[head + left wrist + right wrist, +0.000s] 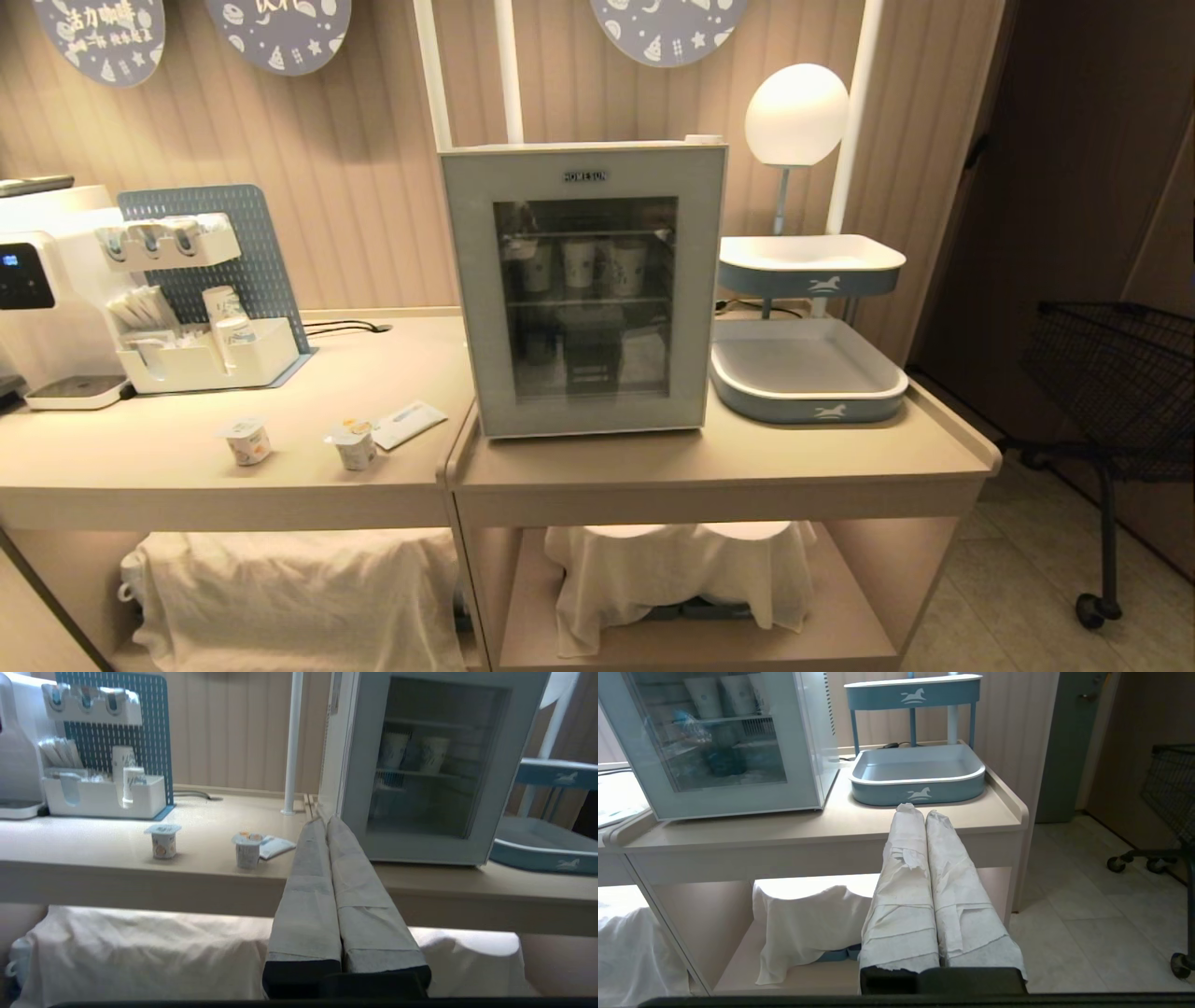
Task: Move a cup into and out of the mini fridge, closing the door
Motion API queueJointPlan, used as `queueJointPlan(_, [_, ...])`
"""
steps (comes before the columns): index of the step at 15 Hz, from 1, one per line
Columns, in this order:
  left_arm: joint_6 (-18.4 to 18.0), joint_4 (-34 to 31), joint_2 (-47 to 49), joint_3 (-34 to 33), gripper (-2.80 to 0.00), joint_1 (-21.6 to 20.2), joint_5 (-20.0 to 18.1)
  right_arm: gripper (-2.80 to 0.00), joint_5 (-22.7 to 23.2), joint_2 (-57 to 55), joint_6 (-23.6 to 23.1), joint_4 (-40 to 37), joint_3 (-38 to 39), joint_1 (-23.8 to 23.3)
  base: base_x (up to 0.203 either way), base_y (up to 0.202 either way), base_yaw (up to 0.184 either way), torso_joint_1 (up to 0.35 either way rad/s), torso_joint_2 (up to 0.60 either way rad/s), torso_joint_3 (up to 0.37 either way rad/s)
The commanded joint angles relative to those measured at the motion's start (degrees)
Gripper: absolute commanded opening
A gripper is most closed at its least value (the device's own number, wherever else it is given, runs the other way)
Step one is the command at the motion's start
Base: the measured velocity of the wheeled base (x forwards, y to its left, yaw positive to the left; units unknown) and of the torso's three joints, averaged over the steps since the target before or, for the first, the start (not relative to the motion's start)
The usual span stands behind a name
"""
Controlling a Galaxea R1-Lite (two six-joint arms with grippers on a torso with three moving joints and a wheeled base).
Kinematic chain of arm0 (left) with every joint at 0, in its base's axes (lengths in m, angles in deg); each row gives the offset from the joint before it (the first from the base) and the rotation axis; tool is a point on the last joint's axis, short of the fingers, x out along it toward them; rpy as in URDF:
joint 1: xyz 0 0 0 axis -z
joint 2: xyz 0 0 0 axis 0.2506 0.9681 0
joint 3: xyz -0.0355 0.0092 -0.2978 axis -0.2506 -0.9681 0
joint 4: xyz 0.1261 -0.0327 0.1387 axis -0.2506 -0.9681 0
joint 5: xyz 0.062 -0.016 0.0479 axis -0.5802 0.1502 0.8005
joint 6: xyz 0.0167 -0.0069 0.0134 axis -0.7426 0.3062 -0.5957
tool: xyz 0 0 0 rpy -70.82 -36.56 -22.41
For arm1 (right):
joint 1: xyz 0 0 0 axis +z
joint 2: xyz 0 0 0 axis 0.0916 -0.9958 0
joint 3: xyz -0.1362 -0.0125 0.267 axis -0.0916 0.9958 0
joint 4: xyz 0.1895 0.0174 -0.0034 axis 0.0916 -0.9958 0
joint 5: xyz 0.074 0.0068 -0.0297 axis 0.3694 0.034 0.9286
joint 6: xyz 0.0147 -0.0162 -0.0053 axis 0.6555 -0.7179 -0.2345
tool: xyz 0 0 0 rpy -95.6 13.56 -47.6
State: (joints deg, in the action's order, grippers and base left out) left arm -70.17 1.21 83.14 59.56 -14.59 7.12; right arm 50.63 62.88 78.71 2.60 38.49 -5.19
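The mini fridge point(583, 289) stands upright on the pale surface point(747, 453), near its front edge, with its door point(585, 294) flat against the body and fully closed. Through the dark glass, 3 paper cups point(579, 263) stand in a row on the upper wire shelf; what sits on the lower level is too dim to make out. Just beside the fridge on the robot's right sits a blue 2-tier tray stand point(808, 369), both tiers bare, with a round white lamp point(795, 115) behind it.

On the robot's left, 2 small yogurt pots point(246, 441) stand apart from each other on the neighbouring surface, and a flat sachet point(408, 423) lies just beside the nearer 1. Further back are a white organiser on a blue pegboard point(201, 289) and a coffee machine point(42, 289).

Neither arm shows in the head view. In the left wrist view the left gripper point(322, 820) hangs in front of and below the surface edge, its wrapped fingers point(306, 882) pressed together on nothing, pointing toward the fridge's left front corner. In the right wrist view the right gripper point(919, 809) is likewise low and clear of the surface, fingers point(955, 882) pressed together and empty, pointing at the lower tray. White cloths point(299, 593) cover things on the shelves below.
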Motion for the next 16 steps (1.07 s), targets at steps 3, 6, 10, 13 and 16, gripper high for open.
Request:
queueJointPlan(3, [-0.3,-0.8,4.5,-2.3,-2.80,0.0,0.1,-2.80,0.0,-0.1,0.0,0.1,2.2,0.0,0.000,0.000,0.000,0.000,0.00,0.000])
queueJointPlan(6, [-0.2,-0.7,1.2,-2.3,-2.80,0.0,0.1,-2.80,0.0,-0.1,0.0,0.0,2.2,0.0,0.000,0.000,0.000,0.000,0.00,0.000])
queueJointPlan(10, [0.3,2.0,-0.1,-2.3,-2.80,0.0,-0.4,-2.80,0.0,-0.2,0.0,0.0,2.2,0.0,0.000,0.000,0.000,0.000,0.00,0.000])
queueJointPlan(13, [0.4,2.0,-0.1,-2.3,-2.80,0.0,-0.4,-2.80,0.0,-0.1,0.0,0.0,2.2,0.0,0.000,0.000,0.000,0.000,0.00,0.000])
queueJointPlan(16, [0.3,2.4,-0.1,-2.3,-2.80,0.0,-0.4,-2.80,0.1,-0.1,-0.1,0.1,2.2,0.0,0.000,0.000,0.000,0.000,0.00,0.000])
